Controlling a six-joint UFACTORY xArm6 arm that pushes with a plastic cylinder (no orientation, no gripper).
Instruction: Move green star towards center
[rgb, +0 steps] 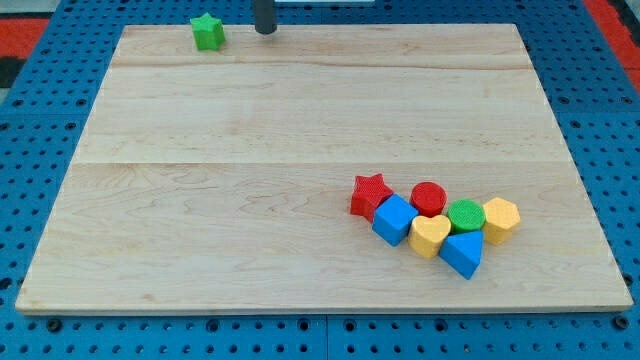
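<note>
The green star (208, 32) lies near the top edge of the wooden board (250, 150), left of the middle. My tip (265, 30) is at the view's top edge, just to the right of the green star and apart from it, with a gap of about one block's width. Only the lowest part of the rod shows.
A cluster of blocks lies at the lower right: red star (370, 194), blue cube (395, 219), red cylinder (429, 198), green cylinder (465, 215), yellow hexagon (500, 219), yellow heart (430, 236), blue triangle (462, 252). A blue pegboard surrounds the board.
</note>
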